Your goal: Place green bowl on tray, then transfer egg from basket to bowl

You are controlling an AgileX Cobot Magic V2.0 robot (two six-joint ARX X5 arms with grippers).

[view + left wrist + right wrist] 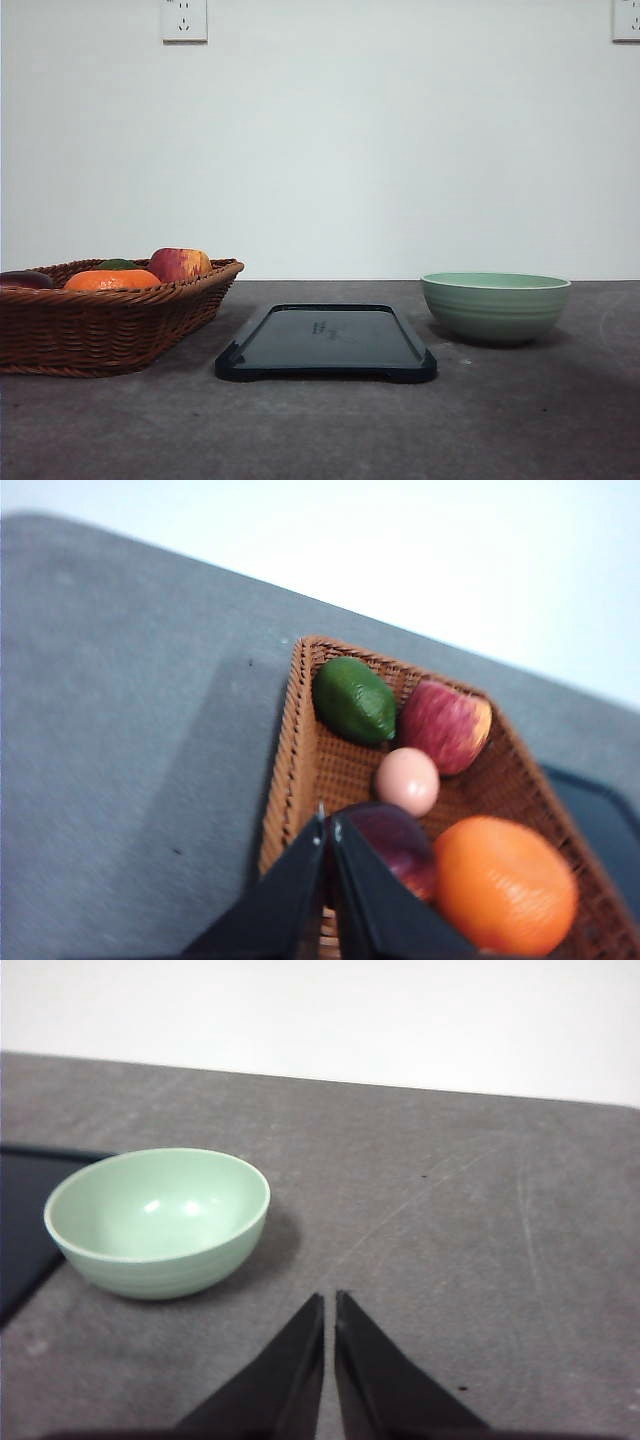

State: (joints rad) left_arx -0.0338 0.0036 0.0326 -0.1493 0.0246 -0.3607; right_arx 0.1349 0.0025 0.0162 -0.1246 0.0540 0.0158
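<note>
the left fingers (pixel 328 825) are pressed together with nothing between them, hanging above the near end of the basket (pixel 290 750). the right fingers (pixel 329 1305) are likewise closed on nothing, poised over bare counter (pixel 480 1210) with the green bowl (pixel 158 1220) off at about ten o'clock from their tips.

nothing of the task looks done yet. in the front view the green bowl (pixel 495 305) sits on the counter at three o'clock from the tray (pixel 325 342), near it but apart, and the tray carries nothing. the egg (pixel 407 781) lies in the basket, roughly at two o'clock from the left fingertips. both steps are left: bowl onto tray, then egg into bowl.

the egg is crowded. a red apple (pixel 445 725) touches or nearly touches it on the far side, a green avocado-like fruit (pixel 354 701) sits just beside that, an orange (pixel 505 883) lies near it, and a dark purple fruit (pixel 390 845) lies under the left fingers. reaching the egg probably means threading between these neighbours. the path from bowl to tray looks unobstructed. two wall sockets (pixel 184 20) sit high on the wall behind.
</note>
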